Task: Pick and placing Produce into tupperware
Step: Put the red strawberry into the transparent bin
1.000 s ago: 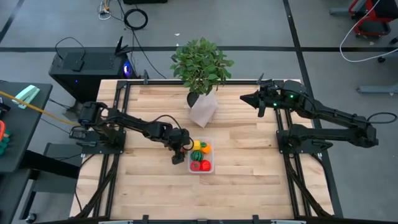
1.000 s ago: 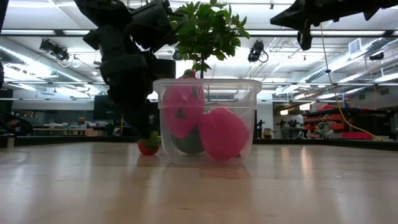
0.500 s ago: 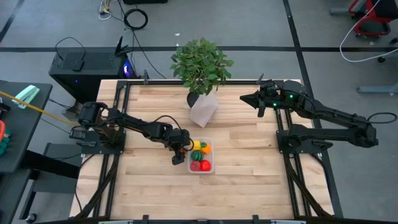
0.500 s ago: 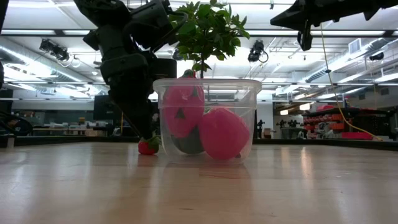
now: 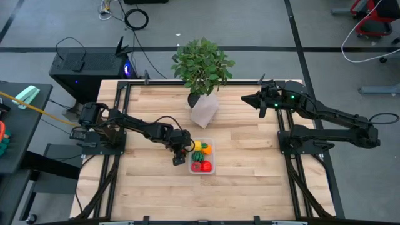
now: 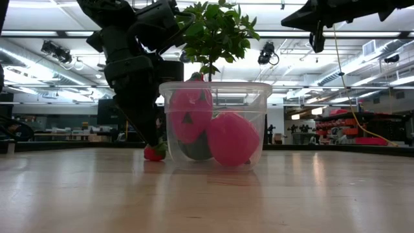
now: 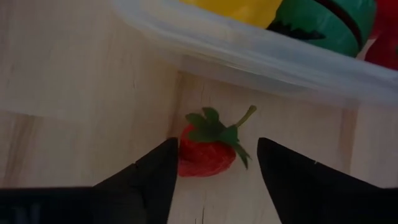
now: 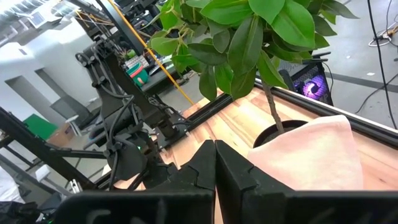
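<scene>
The clear tub (image 5: pixel 203 157) stands near the table's middle, holding yellow, orange, striped green and red toy produce; in the low view the tub (image 6: pixel 214 123) shows pinkish-red pieces. A small red strawberry (image 7: pixel 204 152) with a green leafy stem lies on the wood beside the tub's left wall (image 7: pixel 261 59). My left gripper (image 7: pixel 216 146) is open, low over the table, one finger on each side of the strawberry. In the low view the strawberry (image 6: pixel 152 154) sits under the left gripper (image 6: pixel 152 139). My right gripper (image 8: pixel 214 163) is shut, raised at the far right (image 5: pixel 245 98). My left gripper comes at the strawberry from above, pointing down. One finger (image 7: pixel 158 174) stands right against the red side of the strawberry (image 7: pixel 185 155); whether it touches, I cannot tell. The other finger (image 7: pixel 280 171) is apart from it. The strawberry lies on the table.
A leafy potted plant (image 5: pixel 201 62) in a pale wrapped pot (image 5: pixel 204 111) stands at the far middle of the table, beyond the tub. Bare wood (image 5: pixel 250 181) lies on the near and right sides. Black frame rails (image 5: pixel 294 175) run along both sides.
My left gripper has closed a little over the strawberry beside the tub. The tub and its contents have stayed where they were.
</scene>
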You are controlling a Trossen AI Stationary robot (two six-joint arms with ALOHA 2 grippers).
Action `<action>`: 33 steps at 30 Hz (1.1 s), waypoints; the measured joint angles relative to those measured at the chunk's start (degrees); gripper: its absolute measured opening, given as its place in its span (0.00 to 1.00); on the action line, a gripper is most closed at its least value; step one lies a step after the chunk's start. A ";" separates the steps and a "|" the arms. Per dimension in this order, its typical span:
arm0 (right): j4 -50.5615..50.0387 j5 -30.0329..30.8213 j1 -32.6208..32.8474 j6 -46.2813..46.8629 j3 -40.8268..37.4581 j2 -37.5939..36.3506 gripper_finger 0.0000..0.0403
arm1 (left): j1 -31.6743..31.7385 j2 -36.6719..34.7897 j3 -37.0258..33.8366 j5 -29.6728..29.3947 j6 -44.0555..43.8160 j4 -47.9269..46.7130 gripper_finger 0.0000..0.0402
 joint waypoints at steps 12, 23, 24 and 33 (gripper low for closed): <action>0.00 0.00 0.00 -0.09 0.00 0.00 0.02 | 0.00 0.00 0.00 -0.02 -0.02 0.02 0.41; 0.00 0.00 0.00 -0.09 0.00 0.00 0.02 | 0.00 -0.11 0.09 0.07 -0.04 0.28 0.32; 0.00 0.00 0.00 -0.09 0.00 0.00 0.02 | 0.00 -0.11 0.09 0.07 -0.05 0.28 0.31; 0.00 0.00 0.00 -0.08 0.00 0.00 0.01 | 0.00 -0.11 0.09 0.04 -0.09 0.22 0.31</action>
